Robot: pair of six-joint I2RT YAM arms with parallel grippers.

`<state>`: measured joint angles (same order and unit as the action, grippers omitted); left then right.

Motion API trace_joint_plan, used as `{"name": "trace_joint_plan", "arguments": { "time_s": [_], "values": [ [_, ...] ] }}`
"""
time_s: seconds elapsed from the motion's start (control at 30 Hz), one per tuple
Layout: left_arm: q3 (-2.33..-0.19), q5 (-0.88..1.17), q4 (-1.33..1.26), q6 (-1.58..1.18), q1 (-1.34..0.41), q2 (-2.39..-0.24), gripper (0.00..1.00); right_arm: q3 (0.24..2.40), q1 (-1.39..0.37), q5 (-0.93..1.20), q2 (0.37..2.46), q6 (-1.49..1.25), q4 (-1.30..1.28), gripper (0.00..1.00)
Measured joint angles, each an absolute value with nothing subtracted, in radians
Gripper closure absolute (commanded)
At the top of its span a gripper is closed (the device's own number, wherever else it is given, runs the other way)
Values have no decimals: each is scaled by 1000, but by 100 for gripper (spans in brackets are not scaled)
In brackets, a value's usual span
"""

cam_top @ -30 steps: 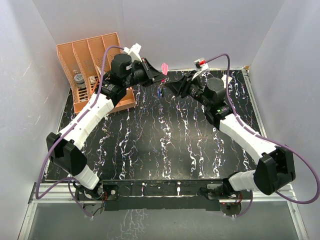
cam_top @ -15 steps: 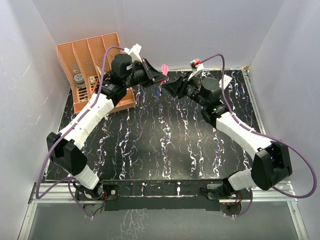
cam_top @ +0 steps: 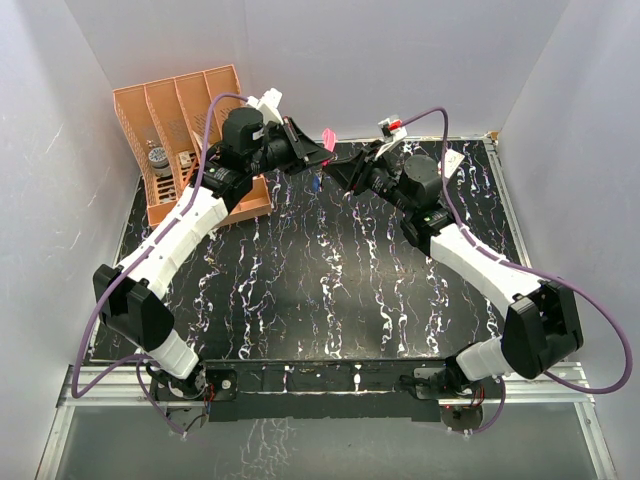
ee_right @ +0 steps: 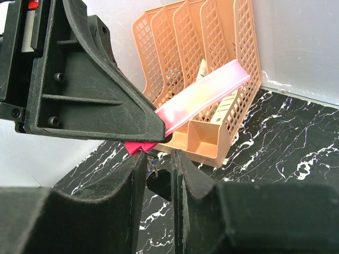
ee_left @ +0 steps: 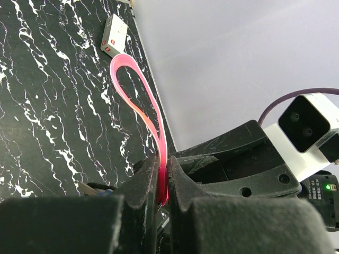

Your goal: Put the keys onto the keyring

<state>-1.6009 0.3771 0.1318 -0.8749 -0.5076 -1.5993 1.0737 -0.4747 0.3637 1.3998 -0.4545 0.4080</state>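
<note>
Looking down from the top external view, the left end effector (cam_top: 320, 150) and the right end effector (cam_top: 347, 172) meet nose to nose above the far part of the tabletop (cam_top: 330, 290), near the orange file rack (cam_top: 185, 125). The pink keyring (cam_top: 327, 136) sticks up from the left tips. A blue speck just below them is probably the blue key (cam_top: 316, 183).

In the left wrist view, the left end effector (ee_left: 163, 174) is clamped tight on the keyring (ee_left: 151, 119) at its lower end, and the rest of the strap rises beyond the fingers as a free loop. A small white box (ee_left: 114, 36) lies on the tabletop behind it.

In the right wrist view, the right end effector (ee_right: 159, 169) has its jaws a narrow gap apart, right under the strap's gripped end. A small dark piece (ee_right: 159, 184) (perhaps the dark key) sits in that gap; whether it is pinched I cannot tell.

The strap looks thin, light and floppy, so it is best held close to its end, as here, lest it bend away. The keys are tiny, hard and likely slippery. It seems wisest to take one by its flat head, leaving the hole free.
</note>
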Motion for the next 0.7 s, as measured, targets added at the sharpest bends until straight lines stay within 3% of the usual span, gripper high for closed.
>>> {"name": "trace_joint_plan", "arguments": {
  "time_s": [0.2, 0.4, 0.7],
  "values": [
    [-1601, 377, 129, -889, -506, -1603, 100, 1066, -480, 362, 1409, -451, 440, 77],
    [-1602, 377, 133, -898, -504, -1614, 100, 1052, -480, 348, 1409, -448, 450, 67],
    [-1642, 378, 165, -902, -505, -1656, 100, 1042, -484, 338, 1409, -445, 457, 73]
  ]
}}
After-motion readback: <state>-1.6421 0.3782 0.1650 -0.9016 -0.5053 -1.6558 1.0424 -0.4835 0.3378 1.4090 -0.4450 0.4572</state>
